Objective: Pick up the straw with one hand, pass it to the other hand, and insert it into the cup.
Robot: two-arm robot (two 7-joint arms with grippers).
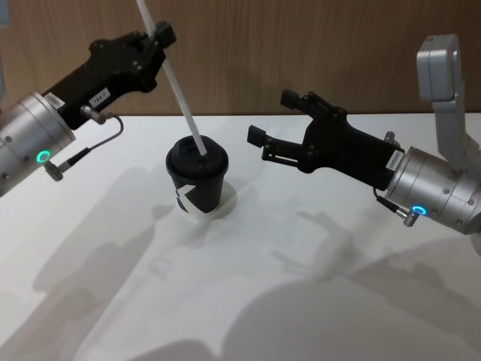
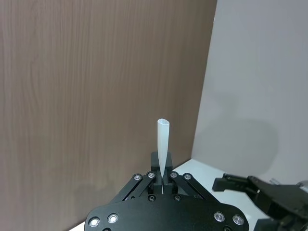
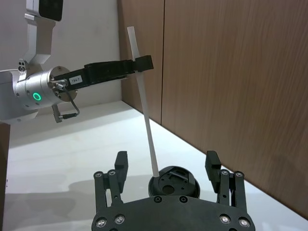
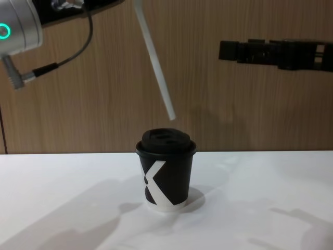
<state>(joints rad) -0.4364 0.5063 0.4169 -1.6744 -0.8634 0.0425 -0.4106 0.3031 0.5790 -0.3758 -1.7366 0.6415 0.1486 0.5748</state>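
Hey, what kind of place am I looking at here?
Likely a robot test bench, not a café: a plain white table against a wood-panel wall, with the left gripper holding a straw over a lone lidded cup, right gripper open nearby.

Bright, even light throws soft grey shadows over the table [image 1: 90,226].

My left gripper [image 1: 161,34] sits upper left in the head view, arm coming in from the left edge, fingers pinched tight on the straw [image 1: 180,94]. My right gripper [image 1: 272,117] is right of centre, arm in from the right edge, fingers spread wide, gripping nothing. Left wrist [image 1: 30,139] and right wrist [image 1: 432,188] are silver, left ring lit green, right ring blue.
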